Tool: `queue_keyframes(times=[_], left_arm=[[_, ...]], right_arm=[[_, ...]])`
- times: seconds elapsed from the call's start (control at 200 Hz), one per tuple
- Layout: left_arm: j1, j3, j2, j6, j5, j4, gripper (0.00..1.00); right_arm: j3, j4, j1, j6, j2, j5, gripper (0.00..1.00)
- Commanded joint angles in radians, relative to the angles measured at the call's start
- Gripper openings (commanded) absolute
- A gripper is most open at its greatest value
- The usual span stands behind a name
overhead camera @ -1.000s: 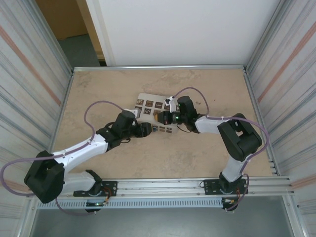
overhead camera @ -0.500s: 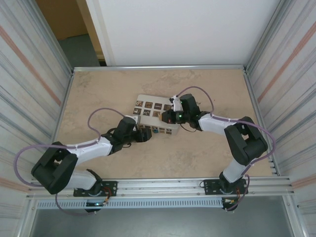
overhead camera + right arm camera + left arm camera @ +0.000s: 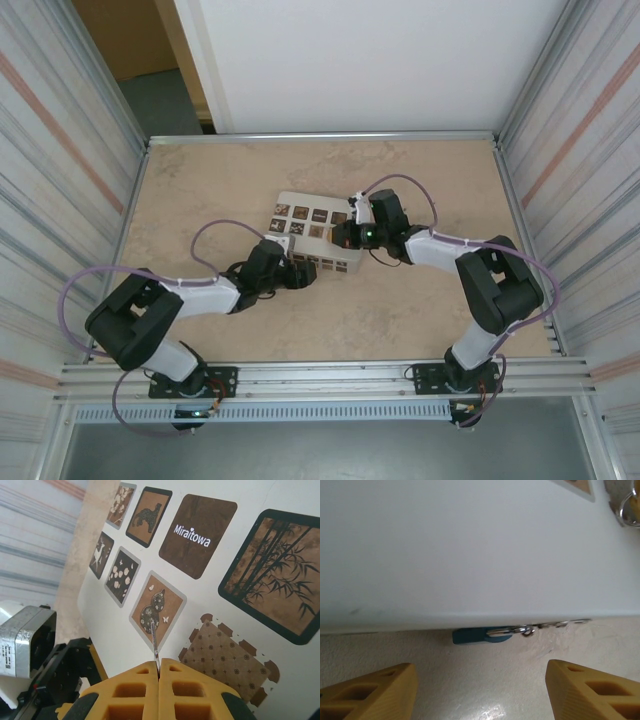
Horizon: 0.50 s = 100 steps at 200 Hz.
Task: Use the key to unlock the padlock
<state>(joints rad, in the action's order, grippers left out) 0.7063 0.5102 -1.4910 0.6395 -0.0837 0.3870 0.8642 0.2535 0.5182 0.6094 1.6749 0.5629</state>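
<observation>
Teal padlock (image 3: 477, 635) lay at lower centre of the left wrist view, against the edge of the white box (image 3: 470, 555), ahead of the left gripper (image 3: 480, 672), its 2 jaws spread. Right gripper (image 3: 159, 670) was clenched on a thin silver key (image 3: 154, 641).

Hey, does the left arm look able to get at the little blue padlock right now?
Probably yes. The left gripper stands open, facing the padlock with only table between. The padlock sits tight against the white box, which may crowd the grip.
</observation>
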Motion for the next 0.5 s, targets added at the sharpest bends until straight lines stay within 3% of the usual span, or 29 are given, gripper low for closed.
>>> queue_keyframes(times=[0.0,0.496], left_arm=[[-0.01,0.018,0.013,-0.015,0.016,0.038,0.7],[-0.027,-0.007,-0.068,0.003,-0.008,0.146,0.57]], right_arm=[[-0.07,0.001,0.047,0.074,0.018,-0.02,0.0],[-0.063,0.003,0.072,0.077,0.02,-0.045,0.0]])
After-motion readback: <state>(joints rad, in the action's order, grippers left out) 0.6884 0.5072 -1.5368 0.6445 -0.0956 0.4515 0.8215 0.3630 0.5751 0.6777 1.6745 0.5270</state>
